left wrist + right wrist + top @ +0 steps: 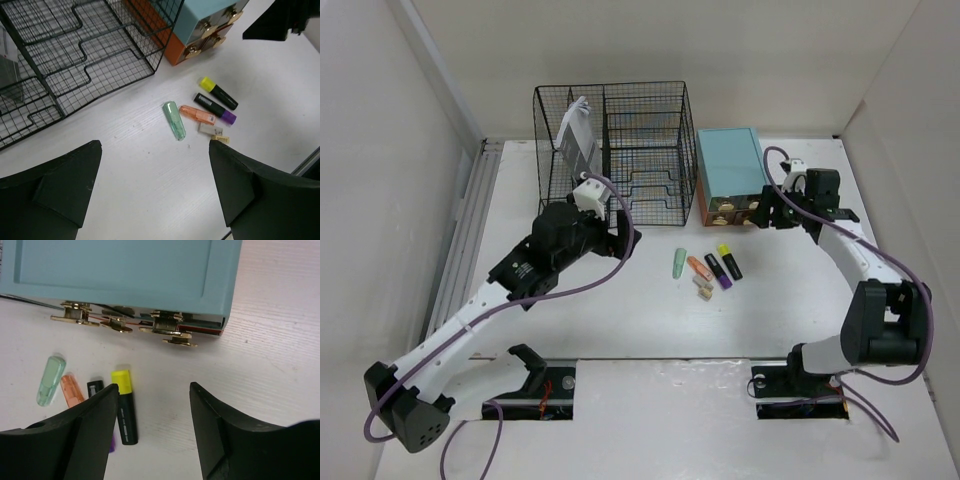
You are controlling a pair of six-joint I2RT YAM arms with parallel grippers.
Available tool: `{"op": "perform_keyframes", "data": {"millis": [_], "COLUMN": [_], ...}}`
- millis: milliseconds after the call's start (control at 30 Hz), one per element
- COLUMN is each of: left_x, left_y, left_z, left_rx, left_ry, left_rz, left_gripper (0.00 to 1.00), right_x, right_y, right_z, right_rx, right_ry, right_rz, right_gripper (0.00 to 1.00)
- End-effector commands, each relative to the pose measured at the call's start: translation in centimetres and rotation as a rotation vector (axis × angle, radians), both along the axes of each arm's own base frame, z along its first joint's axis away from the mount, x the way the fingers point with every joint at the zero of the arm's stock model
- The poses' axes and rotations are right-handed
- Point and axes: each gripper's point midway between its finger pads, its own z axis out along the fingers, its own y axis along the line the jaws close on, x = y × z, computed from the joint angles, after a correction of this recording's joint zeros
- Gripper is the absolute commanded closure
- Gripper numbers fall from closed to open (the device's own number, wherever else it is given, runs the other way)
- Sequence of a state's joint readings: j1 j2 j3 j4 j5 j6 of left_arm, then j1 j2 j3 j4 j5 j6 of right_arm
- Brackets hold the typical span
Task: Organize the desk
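The white worktop fills the scene from the arm bases at the near edge to the far wall, and everything else stands on it. At far centre we find a black wire-mesh organizer, upright, split into compartments; a white and grey packet leans in its left compartment. Just right of the organizer sits a teal drawer box, its brass-handled drawer fronts facing the near side.

The left gripper hangs above the worktop near the organizer's near edge. Its jaws are spread wide and we see nothing between them. The right gripper hangs just in front of the drawer fronts, its jaws apart and holding nothing.

Between the two grippers, near the drawer box, four markers lie flat in a loose row, left to right: a green marker, an orange marker, a black marker with purple cap and a black marker with yellow cap. Two small beige pieces lie just near of the orange one.
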State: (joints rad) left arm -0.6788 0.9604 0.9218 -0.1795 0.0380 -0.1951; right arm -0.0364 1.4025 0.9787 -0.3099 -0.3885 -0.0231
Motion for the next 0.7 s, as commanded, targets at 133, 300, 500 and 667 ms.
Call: {"op": "perform_keyframes", "data": {"millis": [133,300,500,667], "left_x": [0.2,0.2,0.1,0.0], "left_y": [-0.5,-0.5,-0.6,-0.7], "left_z": [2.2,2.2,2.2,2.2], "left_rx": [-0.028,-0.028,-0.03,-0.033], "left_ry": [-0.09,-0.09,-0.089,-0.087], "left_rz": [-0.038,-0.038,-0.047,-0.056], "left_gripper": [0.14,0.14,0.14,0.14], "right_x": [3.2,4.8,5.4,5.8], "right_y": [1.2,1.0,0.8,0.4], "right_z": [0.5,0.5,0.7,1.3], "right_rx": [0.179,0.221,0.264,0.278], "right_ry": [-0.011,-0.028,-0.078,-0.128], "right_rz": [0.006,-0.031,-0.095,-0.138], "right_gripper": [0.35,0.35,0.35,0.36]}}
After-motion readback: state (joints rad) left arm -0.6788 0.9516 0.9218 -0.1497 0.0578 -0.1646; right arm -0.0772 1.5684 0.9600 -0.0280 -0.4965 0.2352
